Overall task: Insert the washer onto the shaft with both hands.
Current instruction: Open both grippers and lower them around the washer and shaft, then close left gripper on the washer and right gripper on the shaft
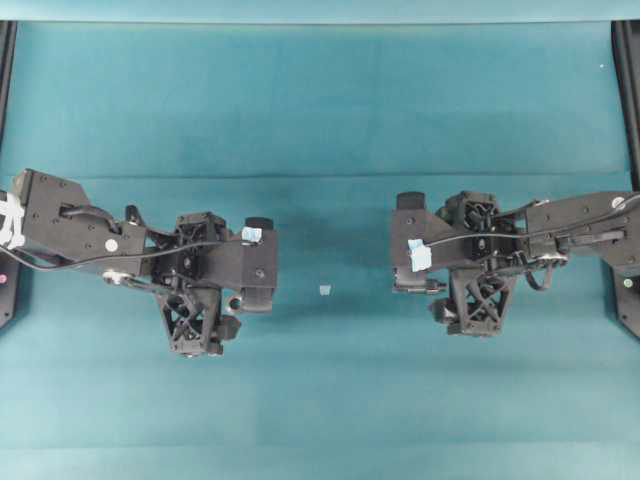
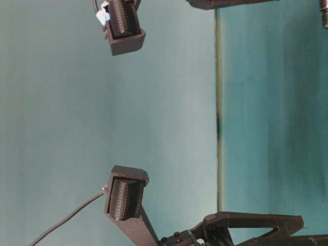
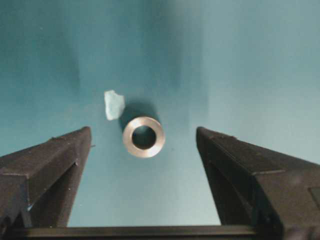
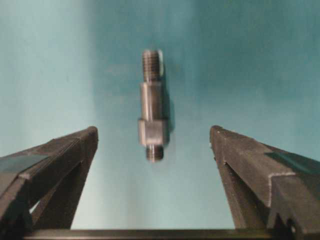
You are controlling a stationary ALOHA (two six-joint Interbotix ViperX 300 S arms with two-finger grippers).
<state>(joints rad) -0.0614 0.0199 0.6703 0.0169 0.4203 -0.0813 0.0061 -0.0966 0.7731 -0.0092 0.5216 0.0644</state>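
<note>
Down on the teal worktop [image 1: 320, 120], both parts lie loose and nothing is held yet. The left gripper [image 3: 145, 145] has its jaws spread wide with the washer [image 3: 144, 136] lying flat between them, hole facing up, and a pale tape scrap [image 3: 113, 104] just beside it. The right gripper [image 4: 154, 142] is spread wide too, with the shaft [image 4: 152, 106] lying lengthwise between its jaws, one threaded end pointing away and the other toward the camera.

Handling guess: both are solid metal, stiff, small and pretty slick, so nothing to crush but easy to squirt out of a pinch. I'd take the washer across its outer rim, since lying flat it gives little height to grab. The shaft looks best gripped on the thick block-like section near its closer end, leaving the far threaded end free for the washer.

No brand, label or readable writing on either part; the blue tape tag [image 1: 419, 255] on the arm is blank.
</note>
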